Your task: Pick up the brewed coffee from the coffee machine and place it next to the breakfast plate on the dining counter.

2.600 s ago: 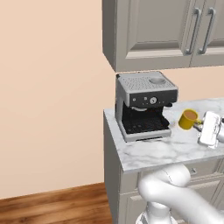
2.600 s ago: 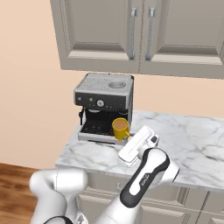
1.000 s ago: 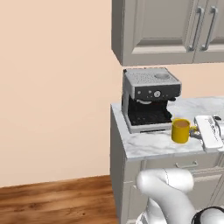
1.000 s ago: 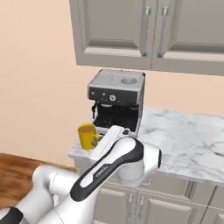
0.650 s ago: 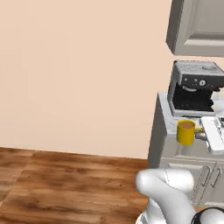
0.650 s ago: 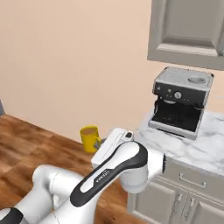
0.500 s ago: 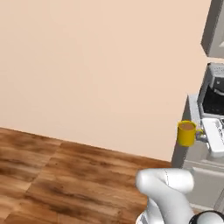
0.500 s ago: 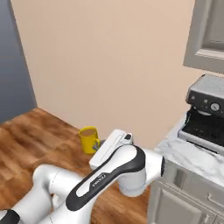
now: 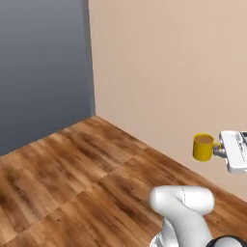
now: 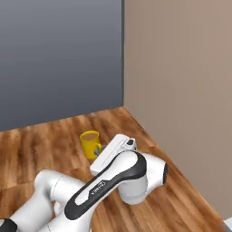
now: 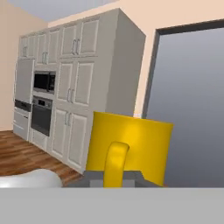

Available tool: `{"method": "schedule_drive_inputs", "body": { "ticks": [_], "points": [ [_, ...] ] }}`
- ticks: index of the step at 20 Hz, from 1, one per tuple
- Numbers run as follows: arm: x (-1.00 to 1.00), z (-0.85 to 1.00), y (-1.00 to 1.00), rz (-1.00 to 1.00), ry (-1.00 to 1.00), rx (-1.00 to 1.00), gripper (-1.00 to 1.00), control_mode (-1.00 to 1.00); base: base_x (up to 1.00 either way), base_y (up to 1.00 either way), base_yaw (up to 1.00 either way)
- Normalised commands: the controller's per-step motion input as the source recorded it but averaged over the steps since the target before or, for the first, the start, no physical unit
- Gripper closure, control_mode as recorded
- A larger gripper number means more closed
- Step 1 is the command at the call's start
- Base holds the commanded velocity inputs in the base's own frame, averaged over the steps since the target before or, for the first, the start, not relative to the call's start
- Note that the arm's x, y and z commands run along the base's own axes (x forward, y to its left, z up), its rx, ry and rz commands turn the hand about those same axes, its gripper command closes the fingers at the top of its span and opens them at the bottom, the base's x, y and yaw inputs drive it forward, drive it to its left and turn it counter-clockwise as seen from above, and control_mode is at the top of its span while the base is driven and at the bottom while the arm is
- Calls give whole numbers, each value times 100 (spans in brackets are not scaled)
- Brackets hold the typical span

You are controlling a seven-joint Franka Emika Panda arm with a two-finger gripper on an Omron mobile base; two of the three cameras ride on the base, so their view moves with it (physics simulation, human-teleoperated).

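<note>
You have the pick-up done; your gripper (image 9: 219, 151) is clamped on the handle of the brewed coffee (image 9: 203, 146), held upright over wooden floor (image 9: 72, 169) at centre right of the left base view; the placing is not yet done.

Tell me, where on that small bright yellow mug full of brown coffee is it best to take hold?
By its side handle, coming in level from the handle side. The yellow mug stands upright with brown coffee near the rim, so a sideways grip avoids tipping it. The gripper is shut on that looped handle, which juts out toward the hand and offers a narrow part to pinch.
</note>
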Motion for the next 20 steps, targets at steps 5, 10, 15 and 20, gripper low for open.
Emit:
{"method": "schedule_drive_inputs", "body": {
  "ticks": [5,10,15,20],
  "points": [
    [0,0,0,0,0,0,100,100,30,31,71],
    [0,0,0,0,0,0,100,100,42,25,69],
    [0,0,0,0,0,0,100,100,40,18,72],
    [0,0,0,0,0,0,100,100,13,7,83]
  ]
}}
